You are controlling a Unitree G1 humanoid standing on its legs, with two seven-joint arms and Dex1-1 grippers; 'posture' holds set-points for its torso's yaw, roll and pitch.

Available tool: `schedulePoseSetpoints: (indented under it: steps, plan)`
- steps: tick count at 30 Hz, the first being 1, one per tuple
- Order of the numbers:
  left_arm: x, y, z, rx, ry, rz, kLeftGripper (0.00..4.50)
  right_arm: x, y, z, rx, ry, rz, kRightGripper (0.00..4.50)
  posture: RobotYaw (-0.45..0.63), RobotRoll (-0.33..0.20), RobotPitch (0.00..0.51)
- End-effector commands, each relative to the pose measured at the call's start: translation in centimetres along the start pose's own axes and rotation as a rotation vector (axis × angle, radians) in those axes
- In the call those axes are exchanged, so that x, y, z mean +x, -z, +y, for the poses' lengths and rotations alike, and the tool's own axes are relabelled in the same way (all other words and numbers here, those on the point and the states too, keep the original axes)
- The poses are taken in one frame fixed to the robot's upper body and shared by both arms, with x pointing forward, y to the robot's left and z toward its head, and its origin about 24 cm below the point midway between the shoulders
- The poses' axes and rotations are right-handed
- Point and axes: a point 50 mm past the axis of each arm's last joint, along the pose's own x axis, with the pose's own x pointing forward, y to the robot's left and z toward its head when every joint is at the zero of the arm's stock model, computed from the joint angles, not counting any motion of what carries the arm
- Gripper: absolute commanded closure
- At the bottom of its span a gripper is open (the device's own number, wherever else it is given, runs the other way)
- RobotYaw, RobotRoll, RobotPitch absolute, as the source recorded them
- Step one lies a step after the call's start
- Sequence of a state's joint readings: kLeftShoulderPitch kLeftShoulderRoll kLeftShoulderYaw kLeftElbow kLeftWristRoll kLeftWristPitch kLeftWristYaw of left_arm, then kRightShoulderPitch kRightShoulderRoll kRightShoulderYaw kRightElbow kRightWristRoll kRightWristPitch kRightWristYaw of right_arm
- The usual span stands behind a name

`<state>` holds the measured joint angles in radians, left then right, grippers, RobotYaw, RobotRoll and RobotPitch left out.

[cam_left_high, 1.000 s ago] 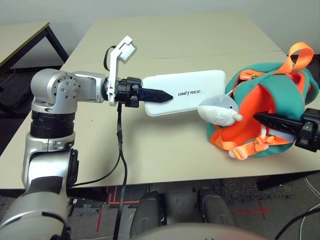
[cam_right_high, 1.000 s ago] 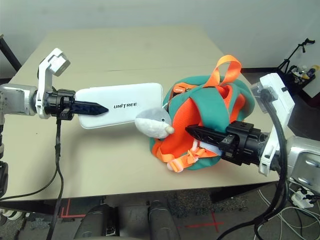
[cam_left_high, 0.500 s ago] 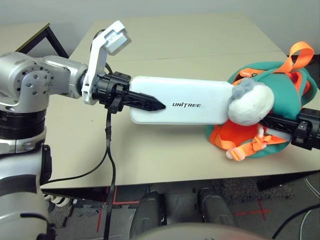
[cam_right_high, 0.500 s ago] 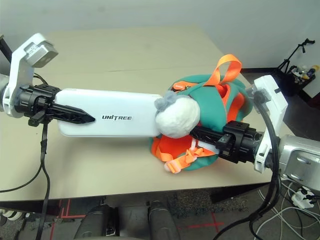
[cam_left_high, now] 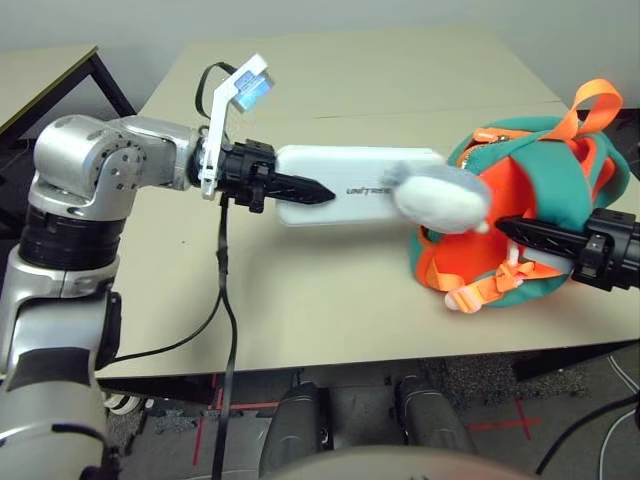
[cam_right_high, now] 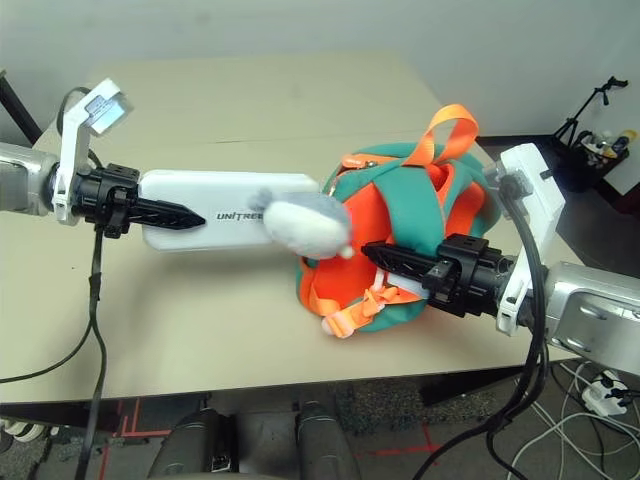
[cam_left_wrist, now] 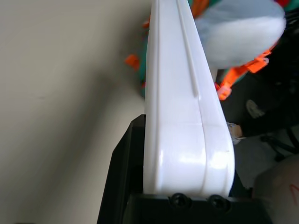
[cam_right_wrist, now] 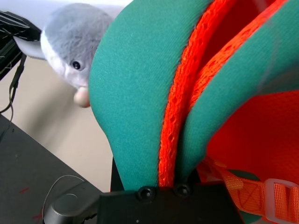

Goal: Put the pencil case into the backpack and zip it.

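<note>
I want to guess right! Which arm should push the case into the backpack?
Probably the left. Its pincer already grips the case, aimed at the backpack, while the right pincer holds the backpack.

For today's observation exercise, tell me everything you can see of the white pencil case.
The pencil case is flat, white and rectangular with rounded corners, smooth like hard plastic, with black UNITREE lettering on top and a seam along its edge. The left hand is shut on one end, holding it level above the table. Its other end points at the backpack, hidden behind the grey plush dolphin.
</note>
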<state>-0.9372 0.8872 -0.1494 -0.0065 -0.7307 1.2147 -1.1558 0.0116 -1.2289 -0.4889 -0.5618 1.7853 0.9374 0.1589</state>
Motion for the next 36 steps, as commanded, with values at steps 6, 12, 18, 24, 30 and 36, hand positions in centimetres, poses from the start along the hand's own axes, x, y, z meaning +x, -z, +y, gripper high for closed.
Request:
schedulePoseSetpoints:
  steps: [6, 12, 18, 24, 30, 36]
  plan:
    - [1.0, -0.7, -0.5, 0.043, 0.07, 0.0, 3.17, 0.2, -0.3, 0.5, -0.031, -0.03, -0.012, 4.41, -0.12, 0.0, 0.053]
    - [1.2, -1.3, -1.1, 0.062, 0.115, -0.007, 3.17, 0.1, -0.4, 0.5, -0.036, -0.025, -0.017, 4.41, -0.13, 0.0, 0.051]
    - [2.0, -1.0, -1.3, 0.066, 0.151, 0.031, 3.17, 0.2, -0.5, 0.6, -0.043, -0.029, -0.02, 4.41, -0.13, 0.0, 0.052]
    - [2.9, -0.7, -0.9, 0.067, 0.184, 0.097, 3.17, 0.5, -0.6, 0.8, -0.052, -0.052, -0.031, 4.41, -0.12, 0.0, 0.054]
    - [4.4, -1.9, 0.5, 0.11, 0.168, 0.129, 3.17, 0.8, -0.4, 0.9, -0.049, -0.067, -0.038, 4.41, -0.12, 0.0, 0.055]
    - [6.1, -5.0, 1.5, 0.225, 0.153, 0.113, 3.17, 1.1, -0.2, 1.2, -0.046, -0.077, -0.05, 4.41, -0.14, 0.0, 0.055]
